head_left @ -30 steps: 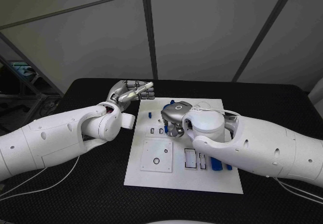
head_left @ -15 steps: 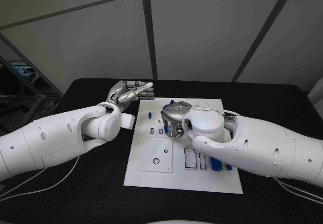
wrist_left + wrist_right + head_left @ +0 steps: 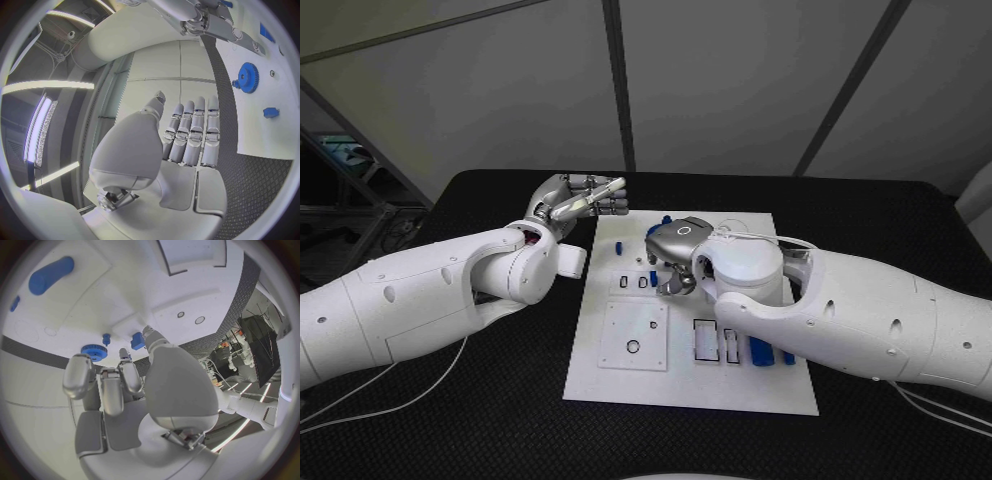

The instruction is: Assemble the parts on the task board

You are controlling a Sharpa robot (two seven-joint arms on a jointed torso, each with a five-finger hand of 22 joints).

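The white task board [image 3: 678, 390] lies in the middle of the black table. My right hand [image 3: 672, 255] hovers over its far half, fingers bent downward, thumb apart, nothing between them. Just beyond its fingertips lie a blue gear [image 3: 95, 351], a small blue block [image 3: 137, 340] and a small blue peg [image 3: 107, 338]; a blue cylinder [image 3: 51, 275] lies farther off. My left hand [image 3: 581, 200] is raised beside the board's far left corner, fingers [image 3: 190, 132] straight and side by side, holding nothing. From that wrist the blue gear [image 3: 249, 77] and the blue block [image 3: 270, 112] lie on the board.
A white square plate [image 3: 635, 338] with a hole sits on the board's near left. Beside it are rectangular slots [image 3: 711, 342] and a long blue part [image 3: 762, 350]. Black table [image 3: 473, 420] surrounds the board, and grey wall panels stand behind it.
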